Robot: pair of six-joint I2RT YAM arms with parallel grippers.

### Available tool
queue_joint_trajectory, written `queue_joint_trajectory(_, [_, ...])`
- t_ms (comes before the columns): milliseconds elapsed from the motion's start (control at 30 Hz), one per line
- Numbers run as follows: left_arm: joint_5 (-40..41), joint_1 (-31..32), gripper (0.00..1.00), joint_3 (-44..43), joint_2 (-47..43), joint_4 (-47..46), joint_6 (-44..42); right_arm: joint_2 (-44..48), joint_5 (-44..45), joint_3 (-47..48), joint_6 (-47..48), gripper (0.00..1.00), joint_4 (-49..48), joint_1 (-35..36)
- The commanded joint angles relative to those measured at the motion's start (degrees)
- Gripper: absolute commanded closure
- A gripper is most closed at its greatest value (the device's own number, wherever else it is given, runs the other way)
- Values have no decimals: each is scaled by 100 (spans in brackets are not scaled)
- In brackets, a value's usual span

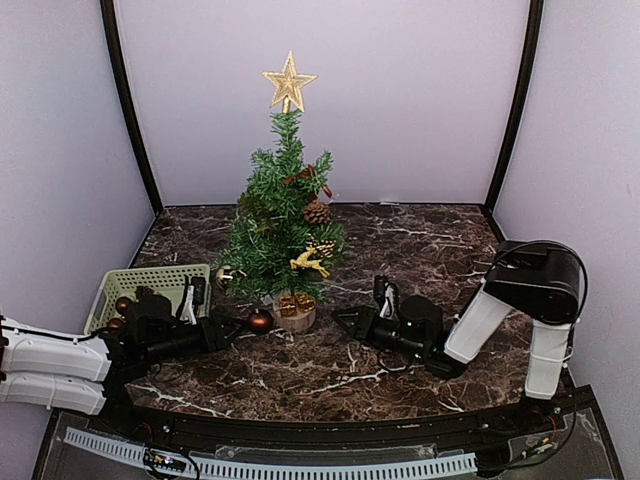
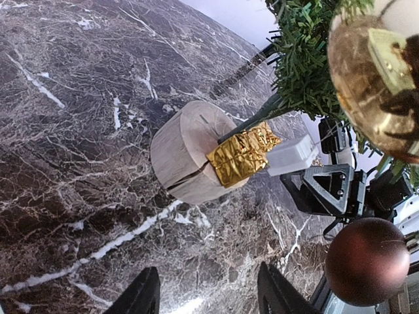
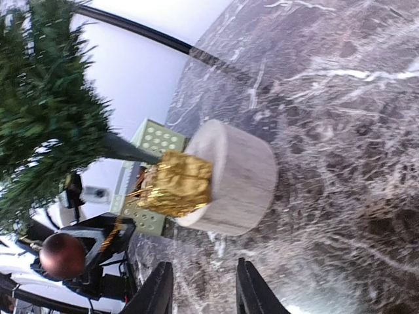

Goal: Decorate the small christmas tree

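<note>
The small christmas tree (image 1: 283, 205) stands mid-table on a pale wooden stump (image 1: 296, 314), with a gold star (image 1: 288, 82) on top. It carries a pine cone (image 1: 317, 212), a gold reindeer (image 1: 311, 262) and a gold ball (image 2: 373, 78). A gold gift box (image 2: 242, 154) lies on the stump. My left gripper (image 1: 235, 325) is low, left of the stump, and open with only marble between its fingers (image 2: 145, 294). A brown ball (image 2: 366, 261) sits just beside its right finger; I cannot tell whether it hangs from it. My right gripper (image 3: 203, 291) is low, right of the stump (image 3: 239, 176), open and empty.
A pale green basket (image 1: 150, 282) at the left edge holds more brown balls (image 1: 123, 305). Purple walls close in the back and sides. The two grippers face each other across the stump, with the tree's lower branches (image 3: 46, 111) overhead.
</note>
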State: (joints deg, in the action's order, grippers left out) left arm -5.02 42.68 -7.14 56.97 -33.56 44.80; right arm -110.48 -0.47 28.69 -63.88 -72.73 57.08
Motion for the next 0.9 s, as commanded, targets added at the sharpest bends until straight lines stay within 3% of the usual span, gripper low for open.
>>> queue_joint_trajectory(0, [72,20,47,-37,-29,30,-36,-323,73,254,-156,69,-165,-65])
queue_joint_trajectory(200, [336,14,47,1,-618,484,-43,-495,-162,617,-57,74,371,-66])
queue_joint_trajectory(467, [440,-86,46,-425,-1419,1817,-215,-777,-295,1113,-55,80,845,-66])
queue_joint_trajectory(867, [434,-146,46,-521,-1470,1960,-248,-1166,-415,1568,17,84,930,-74])
